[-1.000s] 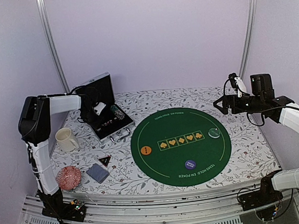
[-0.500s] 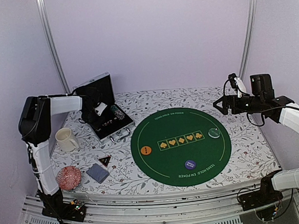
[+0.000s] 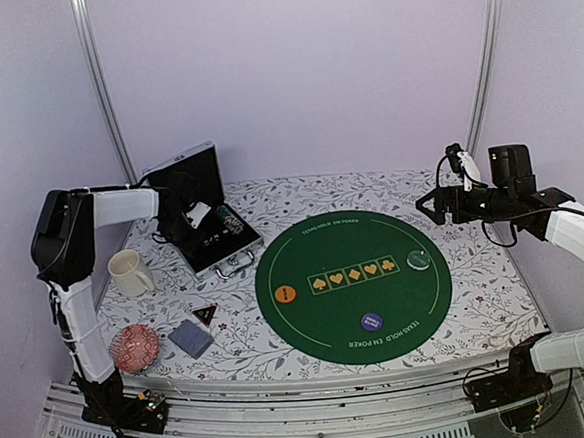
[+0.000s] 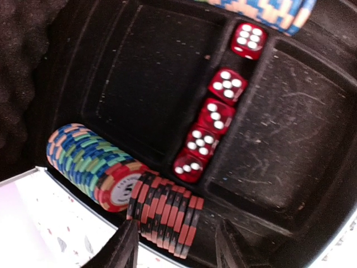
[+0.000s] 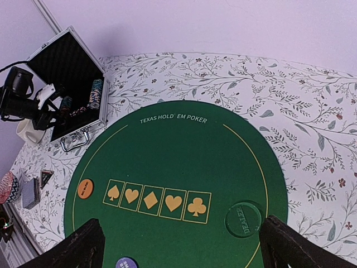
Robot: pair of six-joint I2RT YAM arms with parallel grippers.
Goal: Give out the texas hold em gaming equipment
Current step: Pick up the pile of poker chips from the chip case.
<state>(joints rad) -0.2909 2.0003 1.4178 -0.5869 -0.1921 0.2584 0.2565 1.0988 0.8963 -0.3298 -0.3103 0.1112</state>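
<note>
At the upper left of the overhead frame, my left gripper (image 4: 177, 251) is poised above the open aluminium case with black foam lining (image 3: 211, 210). My fingers are apart and clamped on nothing.

In my left wrist view, a short row of red-and-black striped poker chips (image 4: 164, 215) lies on edge at the bottom centre, just ahead of my fingertips. Its long axis runs left to right across the frame, dipping a little to the right, which roughly matches the line my fingers close along. A squeeze should therefore press the row end to end. There is a clear gap at my right finger. My left finger may be brushing the end chip, but the blur won't let me say.

To the left of that row lies a longer row of blue-and-green striped chips (image 4: 89, 162). Five translucent red dice (image 4: 215, 117) run up the middle slot.

My right gripper (image 5: 183, 231) hangs wide apart and empty at the right of the overhead frame, well away from the case, so this pick falls to my left arm. The chips are bound for the round green felt mat (image 3: 339, 316) at centre frame.
</note>
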